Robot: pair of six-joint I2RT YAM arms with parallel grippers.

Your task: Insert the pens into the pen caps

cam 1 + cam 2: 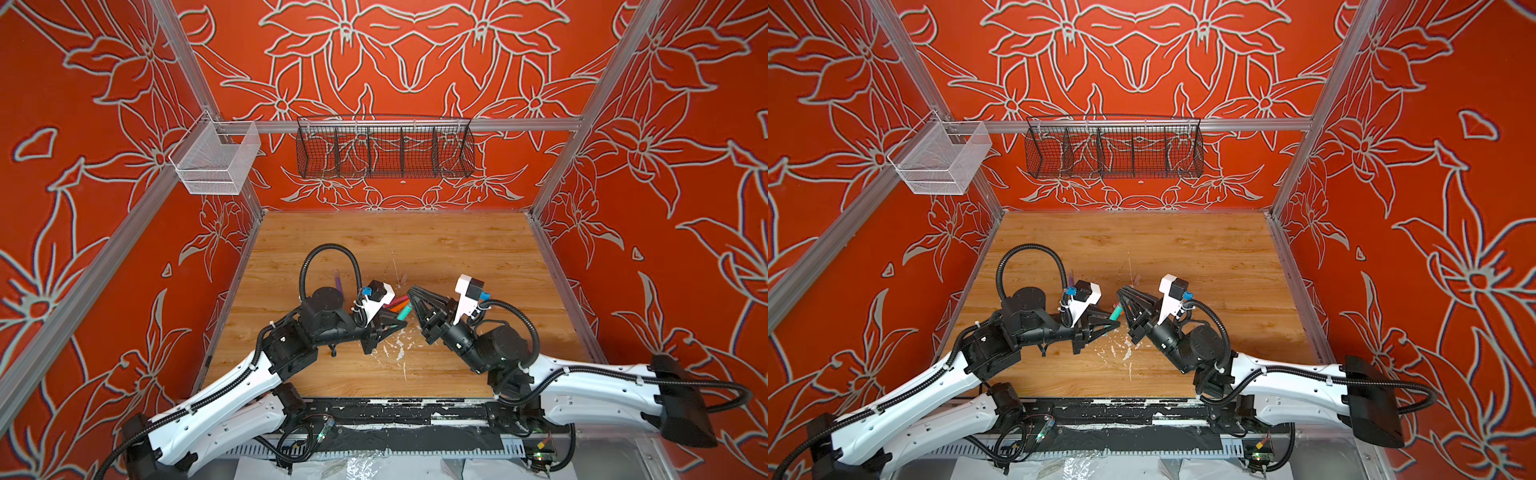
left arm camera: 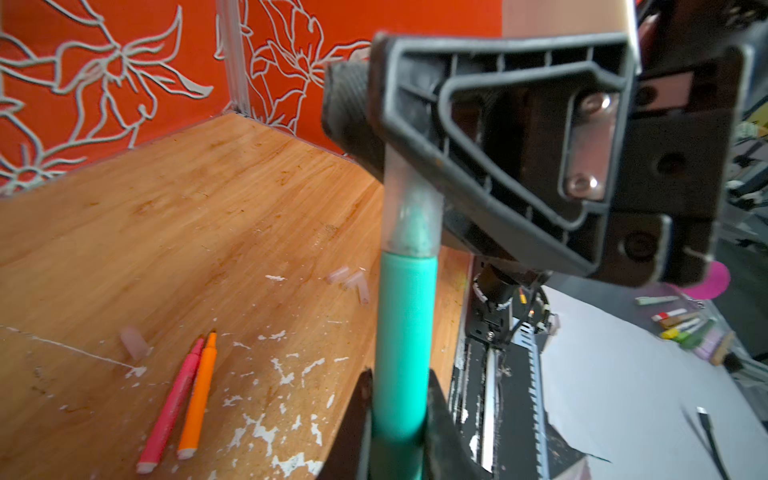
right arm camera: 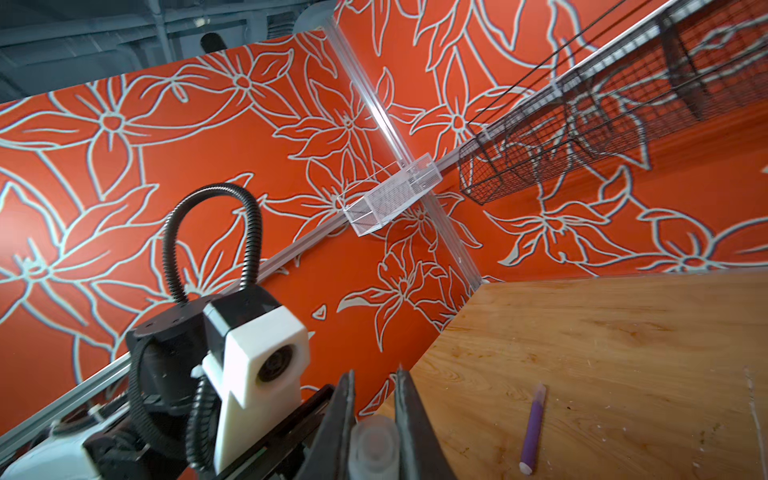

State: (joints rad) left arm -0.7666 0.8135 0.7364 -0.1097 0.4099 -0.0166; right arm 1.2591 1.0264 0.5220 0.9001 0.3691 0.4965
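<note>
— Where's the green pen (image 2: 403,332)?
— My left end effector (image 2: 398,386) is clamped on its barrel, holding it up off the surface (image 2: 166,208). Its tip sits inside a clear cap (image 2: 411,208), which my right end effector (image 3: 375,386) pinches narrowly.
— And the others?
— I see the pink pen (image 2: 172,399) and orange pen (image 2: 199,395) lying side by side on the surface, with loose caps (image 2: 135,343) near them. The purple pen (image 3: 533,428) lies well apart.

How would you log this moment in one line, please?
left gripper: shut on green pen | right gripper: shut on cap | cap: over pen tip | table: pink pen, orange pen lying uncapped
</note>
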